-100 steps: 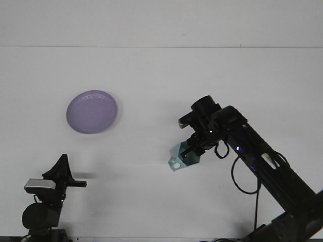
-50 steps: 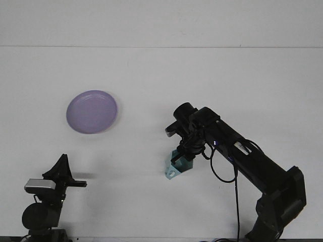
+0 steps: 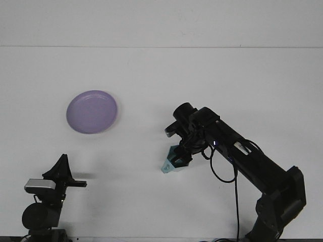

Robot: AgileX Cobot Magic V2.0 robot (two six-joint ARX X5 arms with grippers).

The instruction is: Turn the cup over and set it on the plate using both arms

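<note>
Pictured, front view: white matte worktop (image 3: 161,75), flat, bare but for a faint seam running across near the far edge.

Right arm (image 3: 237,156), black, jointed, cabled, reaching in from the near right corner twd mid-worktop; in the last sec swung left and lowered, now barely shifted vs half a sec ago.

Left arm (image 3: 48,194), black w/ grey module, parked at near left corner; unmoved throughout. Left gripper (image 3: 68,177) fingers closed.

Purple plate (image 3: 92,111), round, shallow, smooth and slightly glossy, raised rim; left of centre, well apart from cup; untouched, same spot as before.

Right gripper (image 3: 179,157) pointing down, fingers closed around the cup's upper part, seemingly pinching its wall.

Teal cup (image 3: 169,167), small, translucent plastic, faceted-looking, tilted in the grip; just right of worktop centre, nearer the near edge. Carried left and lowered over the last sec, tilt changed slightly in last half sec. Base at or just above the surface – contact unclear.

Meaning for task, as judged: flip apparently under way or near done, cup being set down mid-worktop within reach of left arm for handover. Plate placement not yet begun; left arm still to engage.
</note>
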